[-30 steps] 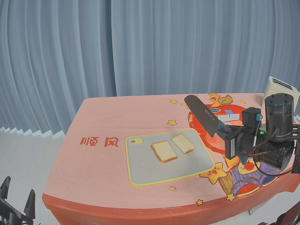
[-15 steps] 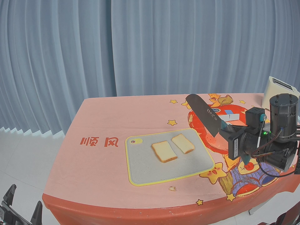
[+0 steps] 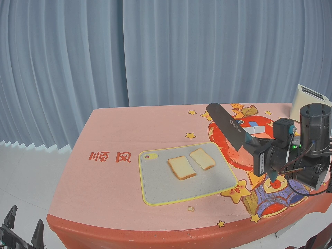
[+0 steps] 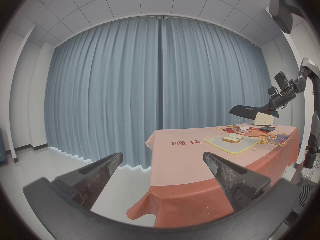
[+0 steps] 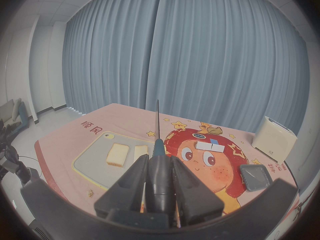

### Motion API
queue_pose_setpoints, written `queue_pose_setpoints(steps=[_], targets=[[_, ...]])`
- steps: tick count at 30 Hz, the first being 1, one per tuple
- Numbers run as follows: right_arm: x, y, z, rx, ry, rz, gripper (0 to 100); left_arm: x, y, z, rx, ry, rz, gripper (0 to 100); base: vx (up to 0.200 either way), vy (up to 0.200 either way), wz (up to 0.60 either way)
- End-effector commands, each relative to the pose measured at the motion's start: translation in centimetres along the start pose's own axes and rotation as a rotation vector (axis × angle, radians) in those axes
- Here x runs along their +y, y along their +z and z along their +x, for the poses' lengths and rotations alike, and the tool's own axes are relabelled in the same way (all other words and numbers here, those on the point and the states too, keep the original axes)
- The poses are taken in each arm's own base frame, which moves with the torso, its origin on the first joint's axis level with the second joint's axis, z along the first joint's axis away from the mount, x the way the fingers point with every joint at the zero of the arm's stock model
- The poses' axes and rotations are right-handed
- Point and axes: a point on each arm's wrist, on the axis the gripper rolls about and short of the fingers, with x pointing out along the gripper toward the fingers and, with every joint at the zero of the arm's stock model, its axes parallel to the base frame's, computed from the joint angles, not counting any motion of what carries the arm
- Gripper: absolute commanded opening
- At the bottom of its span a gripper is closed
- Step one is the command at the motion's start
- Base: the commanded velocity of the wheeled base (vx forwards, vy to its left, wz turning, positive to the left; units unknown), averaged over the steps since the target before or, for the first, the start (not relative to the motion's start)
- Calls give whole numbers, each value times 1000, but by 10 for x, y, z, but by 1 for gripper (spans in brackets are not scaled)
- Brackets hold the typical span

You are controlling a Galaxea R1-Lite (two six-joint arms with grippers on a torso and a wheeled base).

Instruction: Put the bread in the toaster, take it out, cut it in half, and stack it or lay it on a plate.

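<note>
Inside rt claw point(image 5: 159, 162), knife point(image 3: 225, 124) handle mostly hidden

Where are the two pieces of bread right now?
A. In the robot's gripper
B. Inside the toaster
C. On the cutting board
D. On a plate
C: the nearer bread piece and the farther bread piece both lie flat on the cutting board, while the right gripper holds only the knife.
</note>
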Motion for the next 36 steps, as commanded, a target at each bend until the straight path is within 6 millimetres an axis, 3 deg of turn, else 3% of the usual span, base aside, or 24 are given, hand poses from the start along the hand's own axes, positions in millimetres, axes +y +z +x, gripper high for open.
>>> queue_pose_setpoints(steps=[1, 11, 14, 17, 36], targets=[[0, 1, 0, -6, 0, 4, 0, 0, -5, 0, 7, 19, 0, 100, 0, 0, 0], [-3, 15, -18, -76, 18, 25, 0, -1, -5, 0, 7, -52, 45, 100, 0, 0, 0], [-5, 13, -23, -84, 27, 37, 0, -1, -5, 0, 7, -53, 48, 100, 0, 0, 0], [-8, -1, -25, -52, 25, 30, 0, -1, -5, 0, 7, -46, 38, 100, 0, 0, 0], [-18, -6, -39, -76, 20, 85, 0, 0, -5, 0, 8, -13, 9, 100, 0, 0, 0]])
